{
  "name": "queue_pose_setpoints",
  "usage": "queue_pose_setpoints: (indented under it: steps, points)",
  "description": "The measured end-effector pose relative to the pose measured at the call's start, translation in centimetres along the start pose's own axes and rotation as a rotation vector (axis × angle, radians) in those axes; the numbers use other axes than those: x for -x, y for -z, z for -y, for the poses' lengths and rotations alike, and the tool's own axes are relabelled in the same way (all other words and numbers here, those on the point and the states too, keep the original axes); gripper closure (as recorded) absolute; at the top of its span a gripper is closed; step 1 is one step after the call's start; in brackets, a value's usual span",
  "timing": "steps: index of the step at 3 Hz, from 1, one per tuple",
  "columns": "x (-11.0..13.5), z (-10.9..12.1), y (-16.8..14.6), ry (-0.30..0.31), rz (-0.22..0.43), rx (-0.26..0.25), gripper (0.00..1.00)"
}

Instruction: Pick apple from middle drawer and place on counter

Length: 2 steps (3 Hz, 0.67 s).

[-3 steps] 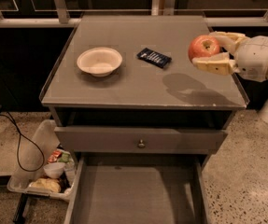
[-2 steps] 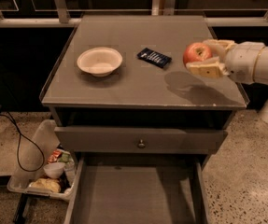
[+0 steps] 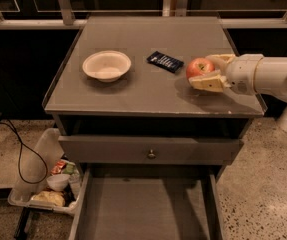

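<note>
Camera view: pinching the apple (image 3: 199, 67) in the pincer (image 3: 202, 70), with fingers (image 3: 209, 81) pressing on it from the near and far sides, reaching in from the right. Holding it over the right part of the tabletop (image 3: 148, 96), near the dark packet (image 3: 165, 61) and well apart from the white bowl (image 3: 106, 65); touching the surface or not, hard to tell. Leaving the middle drawer (image 3: 148, 209) pulled out below the knobbed drawer front (image 3: 151, 150).

Judging the step: placing, with the picking out done. Probably calling next for lowering onto bare tabletop, spreading the pincer, then drawing back without rolling the fruit.

Being round, offering no long axis; not showing which way the stem is pointing.
</note>
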<state>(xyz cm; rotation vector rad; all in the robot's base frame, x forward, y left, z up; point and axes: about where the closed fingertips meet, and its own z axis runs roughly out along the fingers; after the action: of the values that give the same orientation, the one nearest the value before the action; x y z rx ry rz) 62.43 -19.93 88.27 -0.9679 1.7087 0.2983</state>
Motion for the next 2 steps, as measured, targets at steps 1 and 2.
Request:
queue_pose_setpoints:
  steps: [1, 2]
  points:
    - [-0.61, -0.73, -1.21, -0.015, -0.018, 0.021, 1.0]
    - [-0.83, -1.18, -1.96, -0.025, -0.024, 0.029, 0.83]
